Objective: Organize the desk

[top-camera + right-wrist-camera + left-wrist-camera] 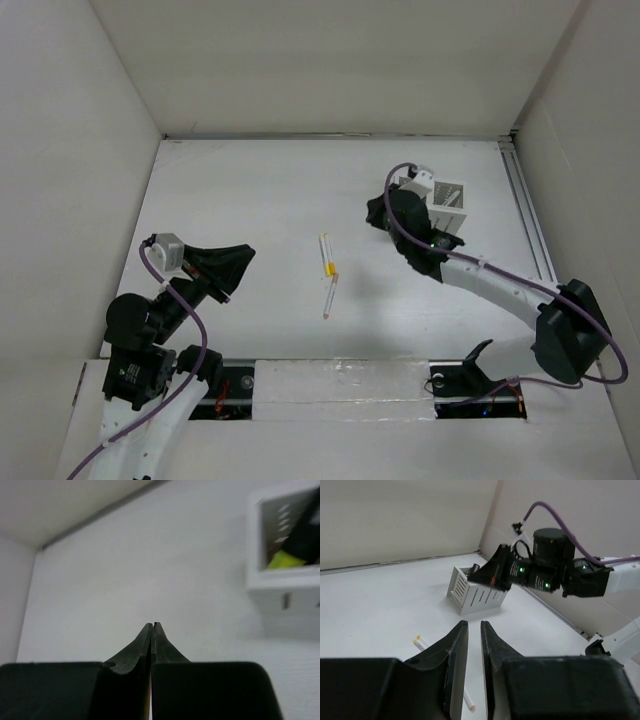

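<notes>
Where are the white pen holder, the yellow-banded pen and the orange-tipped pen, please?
white pen holder (479, 596): left wrist view, slotted side wall.
yellow-banded pen (325, 253): top external view, mid barrel.
orange-tipped pen (331, 296): top external view, mid barrel.

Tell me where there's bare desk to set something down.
Bare: far left of the desk, between back wall and left gripper. Crowded: two pens at centre; right gripper beside the pen holder, far right.
</notes>
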